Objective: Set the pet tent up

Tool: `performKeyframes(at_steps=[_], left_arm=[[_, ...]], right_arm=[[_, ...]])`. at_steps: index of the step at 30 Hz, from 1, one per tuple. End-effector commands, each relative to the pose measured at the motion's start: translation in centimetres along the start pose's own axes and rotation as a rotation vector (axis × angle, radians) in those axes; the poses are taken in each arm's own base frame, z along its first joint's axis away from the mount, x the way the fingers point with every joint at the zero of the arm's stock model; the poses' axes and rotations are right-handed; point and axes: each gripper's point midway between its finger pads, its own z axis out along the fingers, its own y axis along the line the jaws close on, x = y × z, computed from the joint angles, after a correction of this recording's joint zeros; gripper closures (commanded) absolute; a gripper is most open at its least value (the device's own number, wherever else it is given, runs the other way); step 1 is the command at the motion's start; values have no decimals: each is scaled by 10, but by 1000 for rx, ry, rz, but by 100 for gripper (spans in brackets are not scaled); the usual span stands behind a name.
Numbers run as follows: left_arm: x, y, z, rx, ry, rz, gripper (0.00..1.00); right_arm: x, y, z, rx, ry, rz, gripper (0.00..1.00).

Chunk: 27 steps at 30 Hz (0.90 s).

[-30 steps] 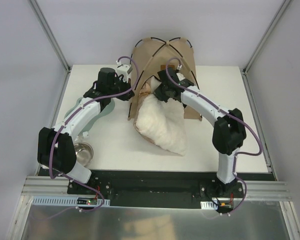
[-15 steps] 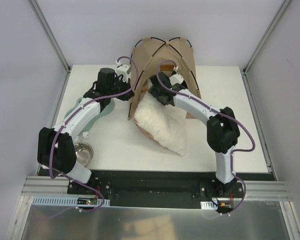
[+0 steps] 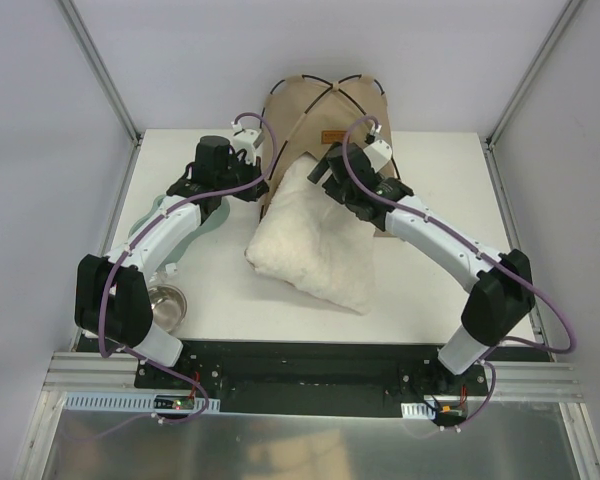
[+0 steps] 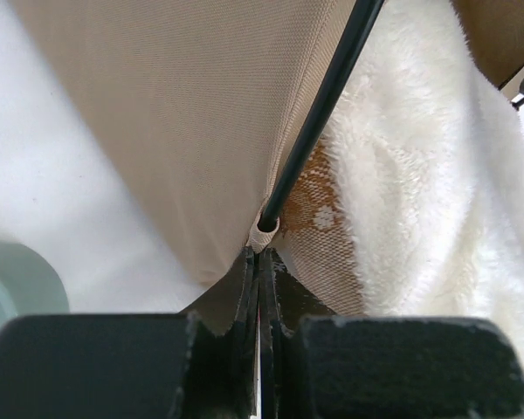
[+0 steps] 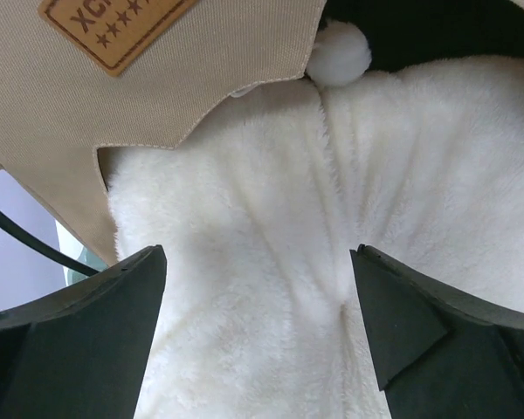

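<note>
Nearest, by the near left corner of the bench [image 3: 230,290], a steel bowl [image 3: 167,303] sat against the left arm's lower link. Mid-bench lay the cushion [image 3: 315,245], fluffy and cream-white, with its far end pushed into the mouth of the pet tent [image 3: 325,110].

The left pincer [image 3: 262,186] was at the tent's left front corner. Its jaws were pressed together on the tan fabric edge, just under the socket where a thin black pole [image 4: 319,113] ended.

The right pincer [image 3: 322,178] hung over the cushion's far end, jaws spread wide with nothing gripped. Whether its fingers [image 5: 87,332] touched the fleece, I could not tell.

Just beyond it, a white pom-pom [image 5: 339,51] hung at the dark tent opening, touching the cushion. A brown label patch [image 5: 113,26] sat on the tan flap above.

The tent stood upright at the middle of the far edge, domed, with black poles crossing over its top.
</note>
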Motion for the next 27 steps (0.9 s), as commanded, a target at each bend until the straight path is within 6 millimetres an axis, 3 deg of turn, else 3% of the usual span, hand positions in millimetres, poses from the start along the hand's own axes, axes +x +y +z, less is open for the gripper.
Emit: performKeyframes(at_steps=[1, 3, 6, 10, 14, 17, 19, 21, 23, 24, 25, 27], left_arm=[[-13, -2, -2, 10, -38, -1, 100], [-13, -1, -1, 10, -36, -4, 100], [-13, -3, -2, 15, -37, -5, 100], [-13, -4, -2, 21, -36, -3, 100], [-13, -5, -2, 25, -34, 2, 100], [-11, -4, -2, 27, -29, 2, 100], [-9, -5, -2, 30, -23, 0, 100], [-9, -5, -2, 33, -21, -1, 100], [-8, -6, -2, 39, -20, -1, 100], [-8, -6, -3, 37, -19, -1, 100], [-8, -8, -3, 43, -18, -1, 100], [-9, -10, -3, 54, -18, 5, 100]], right_arm=[[-14, -2, -25, -26, -7, -37, 5], [-15, -15, -38, 2, 5, -71, 4], [-10, -59, -51, 124, 26, -128, 3], [22, -110, -58, 197, 91, -163, 2], [60, -143, -41, 212, 160, -192, 1], [95, -148, -16, 139, 221, -239, 3], [102, -146, 3, 139, 216, -258, 4], [103, -137, 18, 135, 218, -270, 18], [99, -120, 24, 96, 202, -275, 54], [93, -111, 24, 77, 183, -274, 79], [85, -103, 23, 68, 157, -277, 98], [65, -88, 16, 60, 108, -292, 100]])
